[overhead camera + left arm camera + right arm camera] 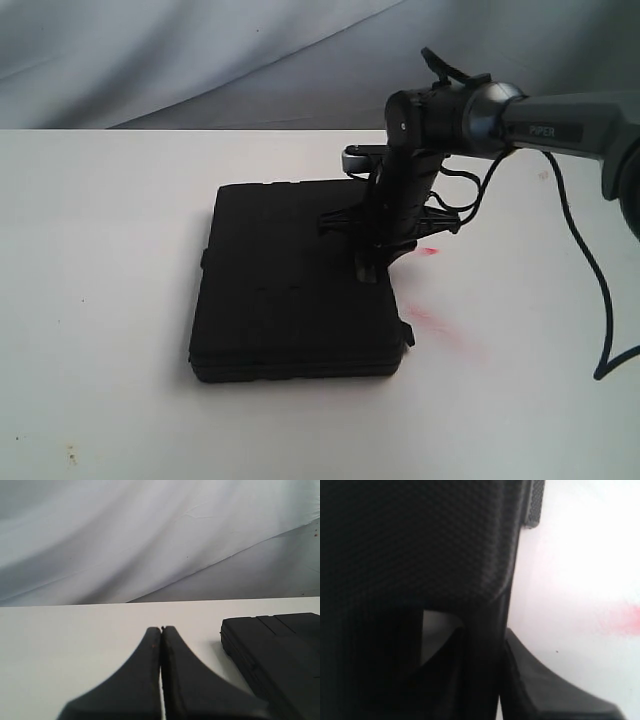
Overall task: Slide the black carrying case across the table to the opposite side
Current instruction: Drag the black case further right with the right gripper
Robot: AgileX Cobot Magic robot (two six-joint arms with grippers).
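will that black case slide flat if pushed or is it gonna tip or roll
Likely slides flat: the black case is wide, low and lies flat on the table, so tipping or rolling seems unlikely. Its boxy, straight edges suggest a fairly stiff shell.

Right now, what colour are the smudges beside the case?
Faint red smudges; exterior view shows them best.

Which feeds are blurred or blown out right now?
Exterior view: soft but evenly lit; the right gripper blends into the black carrying case. Right wrist view: the table is blown out white. Left wrist view: the left gripper blurs near the lens, case corner sharper.
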